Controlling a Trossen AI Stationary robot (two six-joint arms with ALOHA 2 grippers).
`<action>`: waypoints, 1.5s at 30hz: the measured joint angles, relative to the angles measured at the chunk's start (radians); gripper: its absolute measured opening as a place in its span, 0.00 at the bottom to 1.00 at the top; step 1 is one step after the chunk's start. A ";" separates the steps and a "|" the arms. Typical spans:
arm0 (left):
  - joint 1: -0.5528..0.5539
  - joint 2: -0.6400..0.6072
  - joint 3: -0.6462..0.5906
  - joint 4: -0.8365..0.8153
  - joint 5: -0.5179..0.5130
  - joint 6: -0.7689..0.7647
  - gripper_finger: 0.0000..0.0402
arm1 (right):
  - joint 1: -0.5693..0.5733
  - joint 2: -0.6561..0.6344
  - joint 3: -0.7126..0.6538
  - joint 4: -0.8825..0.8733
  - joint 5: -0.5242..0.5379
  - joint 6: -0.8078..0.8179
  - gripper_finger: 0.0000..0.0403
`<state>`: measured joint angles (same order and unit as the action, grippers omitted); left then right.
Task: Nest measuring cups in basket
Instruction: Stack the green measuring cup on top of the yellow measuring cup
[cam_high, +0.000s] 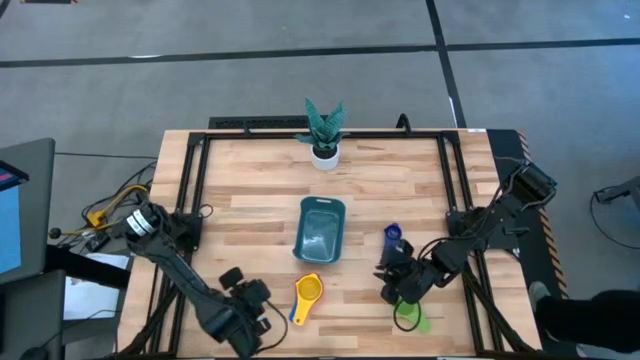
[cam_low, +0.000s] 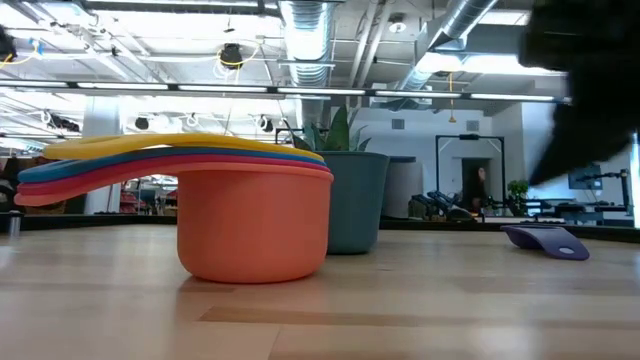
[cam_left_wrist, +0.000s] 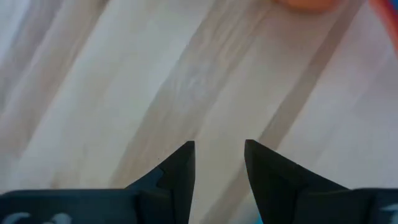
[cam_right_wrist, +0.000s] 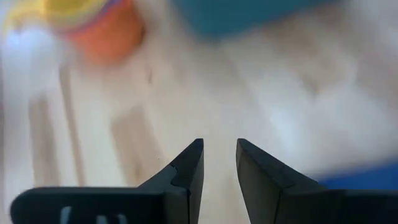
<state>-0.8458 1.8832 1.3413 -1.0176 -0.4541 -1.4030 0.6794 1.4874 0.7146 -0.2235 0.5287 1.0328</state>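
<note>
Stack of cups (cam_high: 309, 291): handles toward front edge, slightly left.

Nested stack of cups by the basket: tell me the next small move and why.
Probably bring the left gripper back to the nested stack and grasp its handle. The stack sits on the table just in front of the basket, not in it, and the left gripper stands open and empty beside it. A dark blue cup and a green cup lie apart.

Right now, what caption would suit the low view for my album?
A stack of nested measuring cups stands on the table before the teal basket, a purple cup lying apart.
</note>
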 joint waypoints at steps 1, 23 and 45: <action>0.013 0.000 0.003 0.002 -0.005 0.034 0.32 | 0.012 -0.001 0.012 -0.045 -0.038 0.018 0.29; 0.155 0.000 0.010 0.049 -0.005 0.278 0.32 | 0.248 0.065 0.116 -0.362 -0.123 0.167 0.37; 0.182 0.000 -0.008 0.217 0.053 0.378 0.30 | 0.129 0.162 0.295 -0.309 -0.034 0.112 0.04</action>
<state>-0.6641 1.8832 1.3337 -0.8005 -0.4008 -1.0254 0.8085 1.6489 1.0098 -0.5325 0.4948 1.1445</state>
